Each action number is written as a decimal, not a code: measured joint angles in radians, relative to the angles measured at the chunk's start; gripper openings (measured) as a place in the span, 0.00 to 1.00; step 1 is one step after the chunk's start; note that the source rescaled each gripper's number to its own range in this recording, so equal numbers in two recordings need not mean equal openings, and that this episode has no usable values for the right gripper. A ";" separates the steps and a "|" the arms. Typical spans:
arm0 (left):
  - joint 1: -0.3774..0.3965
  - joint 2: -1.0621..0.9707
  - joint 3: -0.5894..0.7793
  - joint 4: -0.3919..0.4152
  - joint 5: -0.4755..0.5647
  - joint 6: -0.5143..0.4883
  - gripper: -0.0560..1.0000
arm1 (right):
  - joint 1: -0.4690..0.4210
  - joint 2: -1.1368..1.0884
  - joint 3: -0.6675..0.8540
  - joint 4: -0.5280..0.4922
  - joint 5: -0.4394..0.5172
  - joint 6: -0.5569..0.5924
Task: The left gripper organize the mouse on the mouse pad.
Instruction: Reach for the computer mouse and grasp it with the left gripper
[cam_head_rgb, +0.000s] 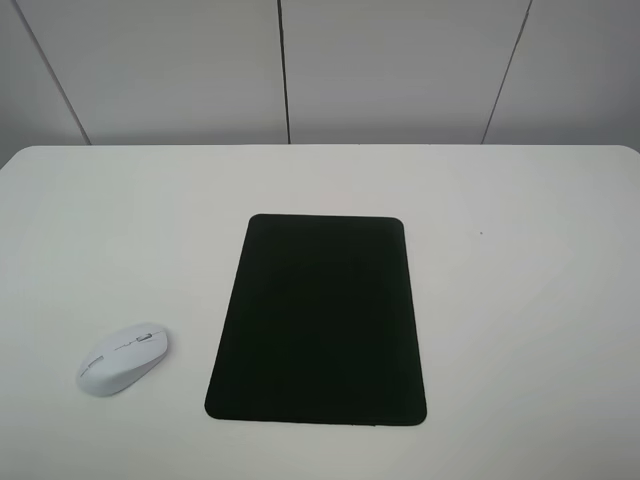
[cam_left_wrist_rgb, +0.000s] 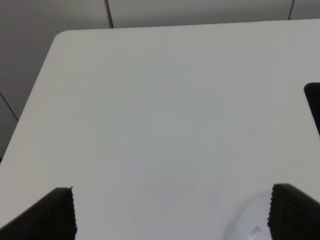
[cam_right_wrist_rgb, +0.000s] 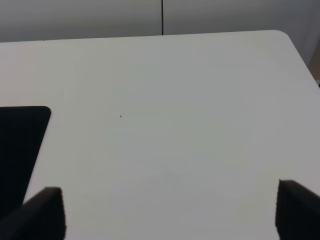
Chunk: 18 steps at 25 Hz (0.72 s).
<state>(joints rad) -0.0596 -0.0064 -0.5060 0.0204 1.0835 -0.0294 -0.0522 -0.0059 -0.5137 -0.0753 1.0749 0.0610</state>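
The white mouse (cam_head_rgb: 124, 358) lies on the white table to the left of the black mouse pad (cam_head_rgb: 319, 320), apart from it, near the table's front left. Neither arm shows in the exterior high view. In the left wrist view the left gripper (cam_left_wrist_rgb: 170, 210) is open, its black fingertips (cam_left_wrist_rgb: 59, 212) spread wide above the table, and the mouse (cam_left_wrist_rgb: 248, 222) shows faintly beside the inner side of one finger. A corner of the pad (cam_left_wrist_rgb: 313, 105) enters that view. The right gripper (cam_right_wrist_rgb: 170, 212) is also open with nothing between its fingers, the pad's corner (cam_right_wrist_rgb: 20, 145) to one side.
The white table (cam_head_rgb: 520, 300) ends at a far edge before grey wall panels (cam_head_rgb: 400, 70). A tiny dark speck (cam_head_rgb: 481, 234) marks the tabletop right of the pad. The table's rounded corners appear in both wrist views.
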 joint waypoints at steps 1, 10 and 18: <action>0.000 0.000 0.000 0.000 0.000 0.000 1.00 | 0.000 0.000 0.000 0.000 0.000 0.000; 0.000 0.000 0.000 0.000 0.000 0.000 1.00 | 0.000 0.000 0.000 0.000 0.000 0.000; 0.000 0.000 0.000 0.000 0.000 0.000 1.00 | 0.000 0.000 0.000 0.000 0.000 0.000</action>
<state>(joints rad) -0.0596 -0.0064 -0.5060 0.0204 1.0835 -0.0294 -0.0522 -0.0059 -0.5137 -0.0753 1.0749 0.0610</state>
